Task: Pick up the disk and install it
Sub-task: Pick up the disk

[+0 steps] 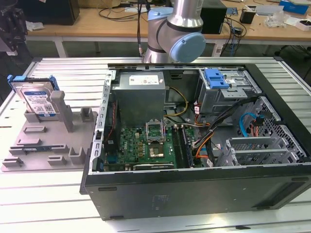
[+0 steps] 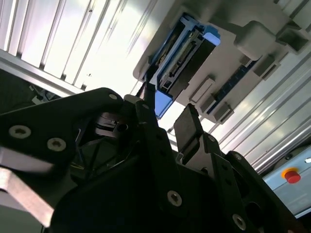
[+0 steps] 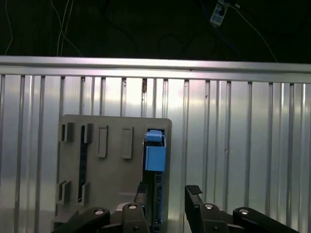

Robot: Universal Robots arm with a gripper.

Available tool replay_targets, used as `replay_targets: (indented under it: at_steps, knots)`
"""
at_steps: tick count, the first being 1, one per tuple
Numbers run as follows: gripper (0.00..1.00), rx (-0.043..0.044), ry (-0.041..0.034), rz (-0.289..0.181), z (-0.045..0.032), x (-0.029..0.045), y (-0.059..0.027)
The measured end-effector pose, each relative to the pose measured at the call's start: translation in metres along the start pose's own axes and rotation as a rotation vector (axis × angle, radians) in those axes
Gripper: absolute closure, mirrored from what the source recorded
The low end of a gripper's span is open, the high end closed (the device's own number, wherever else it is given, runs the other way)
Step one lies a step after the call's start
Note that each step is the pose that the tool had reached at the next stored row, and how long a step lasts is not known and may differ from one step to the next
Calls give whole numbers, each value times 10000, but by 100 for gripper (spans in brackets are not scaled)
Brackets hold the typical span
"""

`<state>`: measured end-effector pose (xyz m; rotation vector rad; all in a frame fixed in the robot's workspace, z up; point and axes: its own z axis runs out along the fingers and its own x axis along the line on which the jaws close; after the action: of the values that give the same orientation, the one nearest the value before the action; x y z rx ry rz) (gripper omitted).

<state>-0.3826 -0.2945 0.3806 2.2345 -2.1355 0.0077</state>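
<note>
**Open end effector above the disk, which is parked in its holder**

The silver rectangular hard disk with a white-and-blue label and blue plastic carrier [image 1: 39, 99] is seen standing on edge in a slot of the grey plastic fixture plate [image 1: 43, 141]. The plate is laid on the ribbed aluminium desk [image 1: 68, 73], at the exterior view's left of the open black computer case [image 1: 194, 184]. In both wrist views the black two-fingered end effector [image 3: 167, 191] [image 2: 167, 104] is shown with its fingers [image 3: 193, 191] spread apart and nothing held between them. The disk's blue-framed edge [image 3: 155, 160] [image 2: 184, 53] is lined up with the gap. Whether a finger touches the disk cannot be told. A silver-and-blue robot arm [image 1: 177, 29] is seen behind the case.
</note>
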Motion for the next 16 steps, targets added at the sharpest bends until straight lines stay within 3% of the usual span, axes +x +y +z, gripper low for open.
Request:
replay_targets:
  at_steps: [3,7,10,16]
  knots:
    - [56,12,12,-357,13,0,39]
    - [56,62,20,-364,37,7,108]
    - [56,110,57,-258,67,9,117]
    - [56,113,99,123,112,19,123]
